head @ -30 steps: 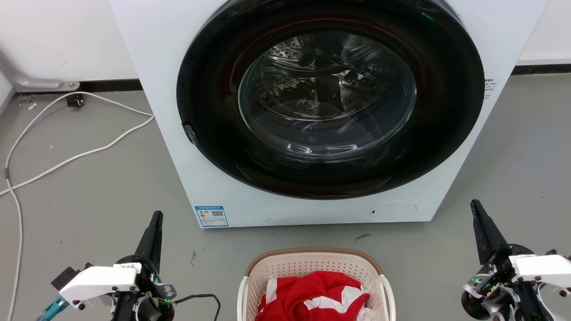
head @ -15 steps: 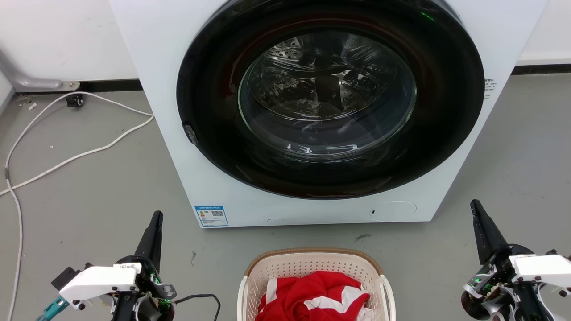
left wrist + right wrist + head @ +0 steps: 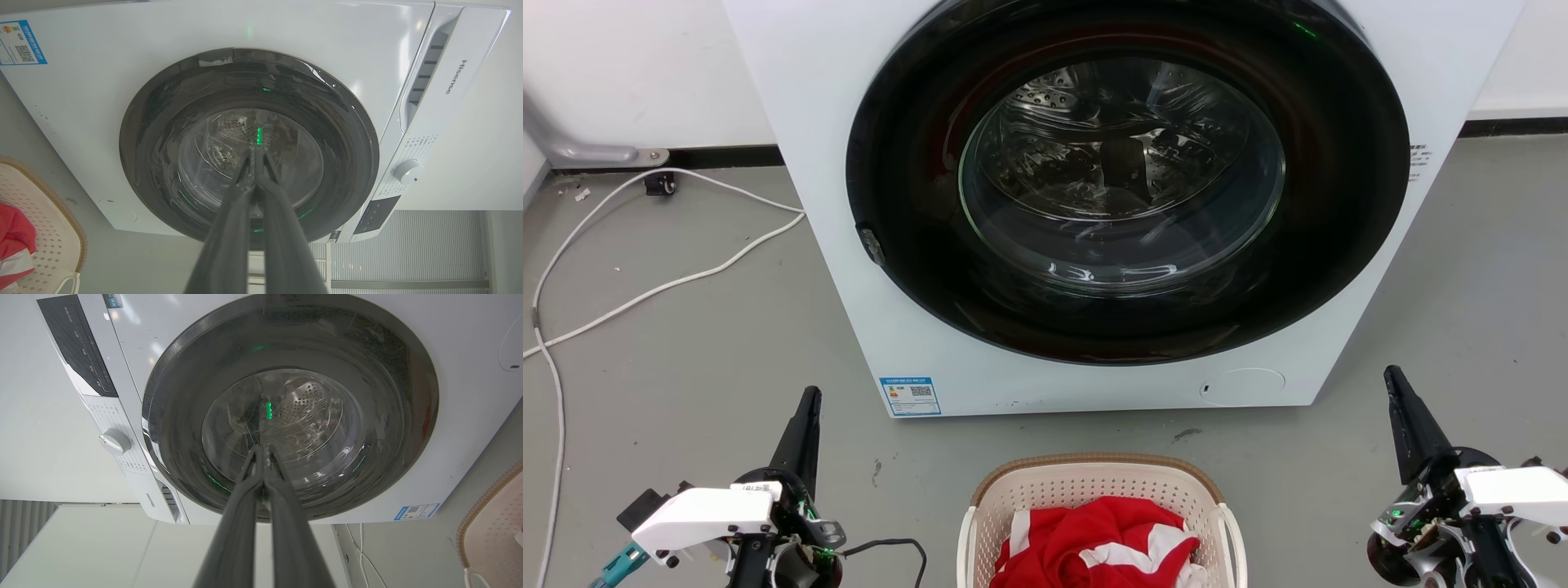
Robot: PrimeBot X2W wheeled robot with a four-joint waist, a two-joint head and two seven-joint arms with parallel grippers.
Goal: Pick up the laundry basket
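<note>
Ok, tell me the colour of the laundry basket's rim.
Brown, with a ribbed woven look, topping the cream laundry basket; clearest in the head view.

Cream perforated laundry basket (image 3: 1094,490), brown-rimmed, upright on floor, holding red cloth.

Right end effector (image 3: 263,449) closed, facing washer door (image 3: 392,400); laundry basket (image 3: 492,528) lower right.

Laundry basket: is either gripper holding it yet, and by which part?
Nothing is held. The left gripper and right gripper are both shut on nothing, standing apart on either side of the laundry basket.
</note>
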